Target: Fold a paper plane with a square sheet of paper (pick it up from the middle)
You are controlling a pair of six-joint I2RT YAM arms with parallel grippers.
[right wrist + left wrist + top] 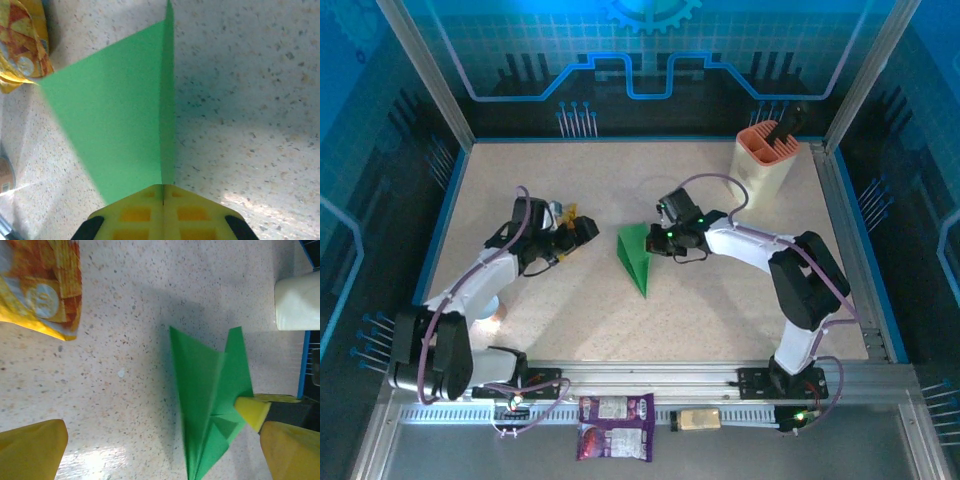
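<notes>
Currently the right gripper (657, 238) is clamped on the paper plane (635, 256), its two yellow fingers (135, 215) pressed together on the wide rear end of the folded green sheet. In the right wrist view, one raised fold stands upright along the centre line, running away from the closed fingertips, and a flat green wing spreads to its left. The plane sits near the middle of the speckled table (720, 310), with its pointed nose directed toward the near edge. Part of it appears lifted off the surface; how much cannot be told.

The left gripper (584, 230) is spread wide and holds nothing. It is positioned to the left of the plane and apart from it. A yellow snack packet (42, 285) lies on the table just beside the left gripper. A white container with a pink insert (765, 160) stands at the far right corner.
</notes>
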